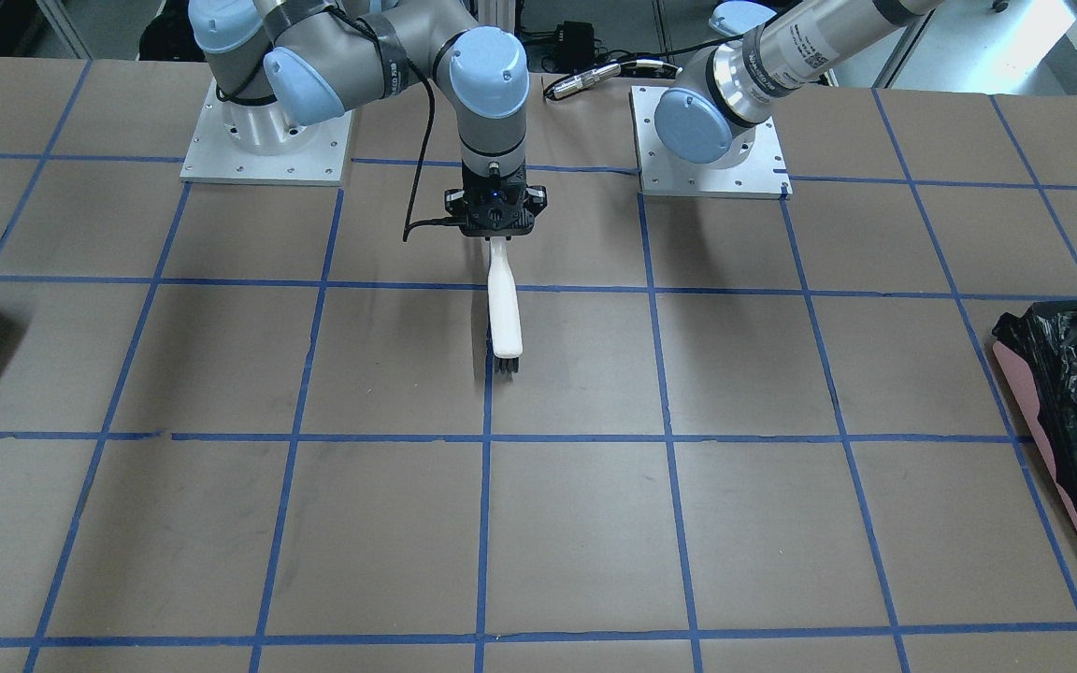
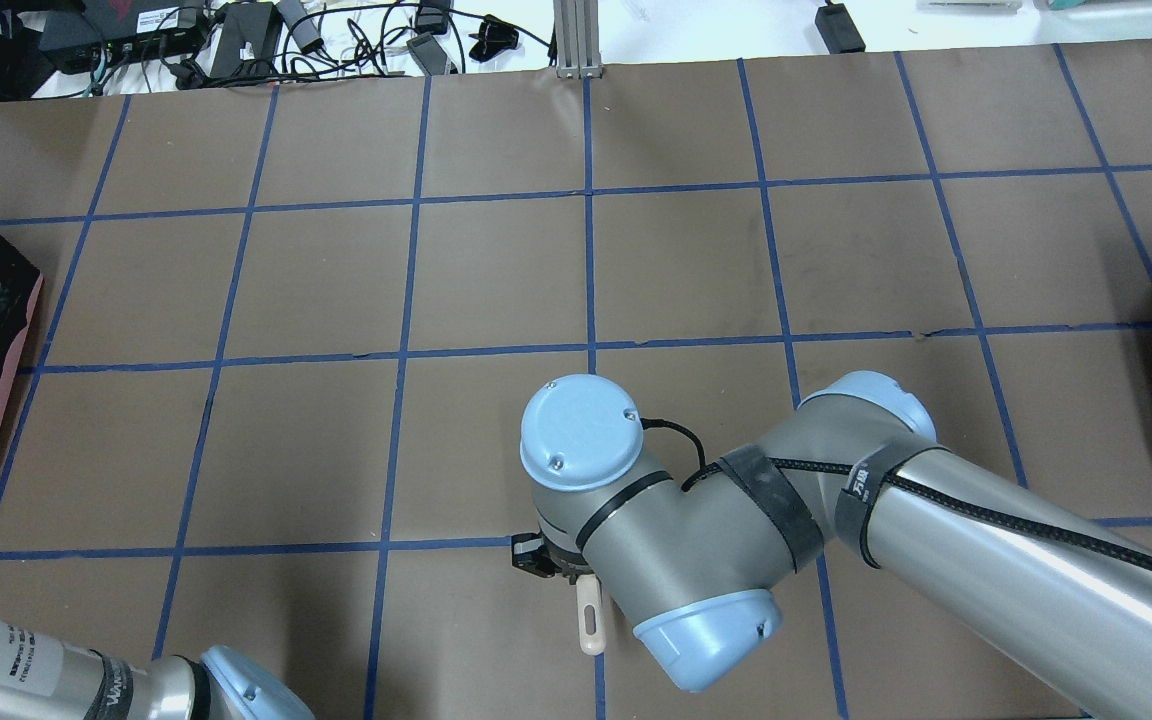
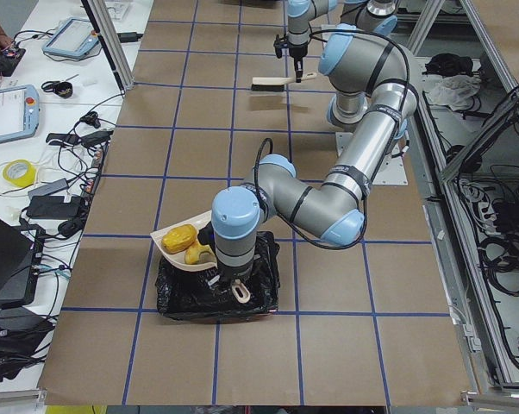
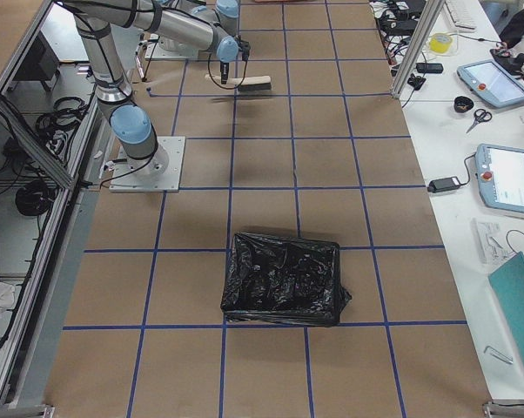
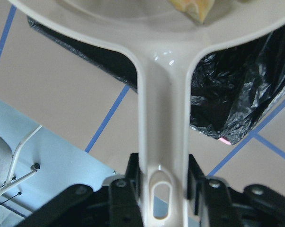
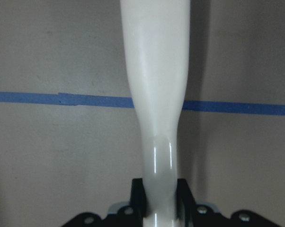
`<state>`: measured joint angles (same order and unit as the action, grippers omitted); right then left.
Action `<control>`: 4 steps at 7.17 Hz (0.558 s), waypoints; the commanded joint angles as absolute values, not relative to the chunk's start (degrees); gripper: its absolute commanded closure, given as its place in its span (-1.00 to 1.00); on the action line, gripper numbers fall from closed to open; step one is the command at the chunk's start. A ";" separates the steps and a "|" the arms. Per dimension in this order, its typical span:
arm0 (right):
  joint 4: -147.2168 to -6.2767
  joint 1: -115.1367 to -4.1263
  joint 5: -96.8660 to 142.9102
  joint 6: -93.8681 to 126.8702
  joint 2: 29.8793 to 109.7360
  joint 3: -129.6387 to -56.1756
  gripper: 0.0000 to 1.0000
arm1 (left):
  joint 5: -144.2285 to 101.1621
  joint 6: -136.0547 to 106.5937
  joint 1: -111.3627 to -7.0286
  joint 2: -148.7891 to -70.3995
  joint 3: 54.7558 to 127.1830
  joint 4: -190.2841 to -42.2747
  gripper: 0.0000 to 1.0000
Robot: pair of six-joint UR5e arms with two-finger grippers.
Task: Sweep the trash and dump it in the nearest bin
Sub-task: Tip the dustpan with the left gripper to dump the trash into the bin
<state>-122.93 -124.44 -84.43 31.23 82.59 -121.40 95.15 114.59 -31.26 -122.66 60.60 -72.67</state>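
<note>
Brown paper covers the counter point(image 1: 576, 523), and blue tape lines cut it into squares. White side desks stand next to it, with screens point(image 3: 9, 112), a yellow tape roll point(image 3: 16, 172) and lots of tangled wires.

At one end sits the bin point(image 1: 1076, 402), pink on the side with a shiny black bag in it. The left hand point(image 5: 162, 189) is squeezed tight on the handle of a cream dustpan point(image 3: 169, 244). The trash point(image 3: 182, 238) lies in the dustpan, up over the edge of the bin. The big left arm hides part of the bin in the left side view.

The right hand point(image 1: 497, 224) grips a white brush point(image 1: 505, 313) by its handle, low over the middle squares, well apart from the bin. From overhead, the right arm covers most of the brush. Another black bag point(image 4: 284, 279) sits at the far end.
</note>
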 commanded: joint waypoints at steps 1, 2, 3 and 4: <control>-123.05 -123.32 -84.81 30.50 82.53 -122.61 1.00 | 95.98 115.39 -31.29 -125.15 60.20 -62.55 1.00; -122.61 -122.44 -84.81 30.50 82.53 -122.69 1.00 | 95.98 117.31 -31.29 -125.33 61.25 -60.40 1.00; -122.61 -122.17 -84.81 30.76 82.53 -122.70 1.00 | 95.98 120.81 -31.72 -125.77 64.22 -50.37 1.00; -123.22 -122.17 -84.73 30.67 82.53 -122.61 0.19 | 96.15 126.77 -31.90 -124.90 68.16 -44.18 1.00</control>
